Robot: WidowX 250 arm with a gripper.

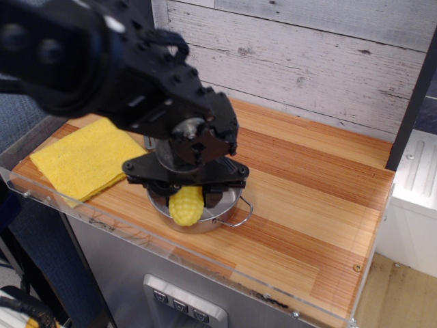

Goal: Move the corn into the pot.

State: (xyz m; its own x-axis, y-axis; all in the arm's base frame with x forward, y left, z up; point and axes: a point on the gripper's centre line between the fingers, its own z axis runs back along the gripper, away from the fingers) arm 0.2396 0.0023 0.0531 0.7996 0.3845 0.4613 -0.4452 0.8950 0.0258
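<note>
Corn, a yellow plastic-looking cob with rows of kernels, hangs end-down from the black robot hand, which is closed around its upper part. Only the lower end of the cob shows below the hand. The cob's tip sits over the front portion, about 6 o'clock, of a shallow round shiny stainless-steel pot; whether it touches the pot's floor cannot be told. Most of the pot is hidden under the hand, with its near rim and one thin wire loop handle visible at roughly 4 o'clock. The pot stands on a striped wooden counter. At 9 o'clock from the pot, lying flat and apart from it, is a yellow square cloth. A weathered grey plank wall runs behind the counter at 12 o'clock.
</note>
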